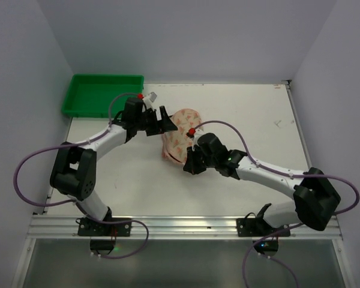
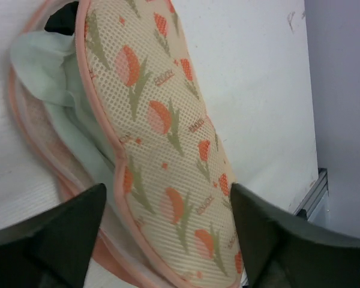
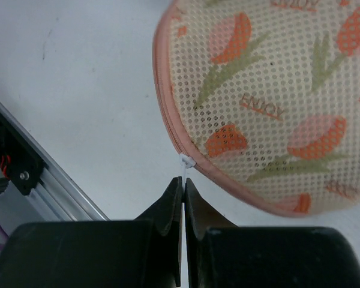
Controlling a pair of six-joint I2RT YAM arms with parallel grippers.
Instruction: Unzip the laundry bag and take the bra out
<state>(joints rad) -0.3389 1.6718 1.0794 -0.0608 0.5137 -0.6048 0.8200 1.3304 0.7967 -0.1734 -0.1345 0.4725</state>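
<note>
One laundry bag (image 2: 168, 138), partly unzipped, sliver of black bra (image 2: 63, 18) inside.

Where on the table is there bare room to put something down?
Widest: bare table right of the laundry bag, behind the right arm. Also the near middle, before the front rail. The green tray looks empty. Crowded: the bag, flanked by left gripper and right gripper.

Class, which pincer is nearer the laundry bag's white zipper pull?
Right. The right pincer pinches the zipper pull at the laundry bag's near edge; the left pincer hangs open over its far end.
</note>
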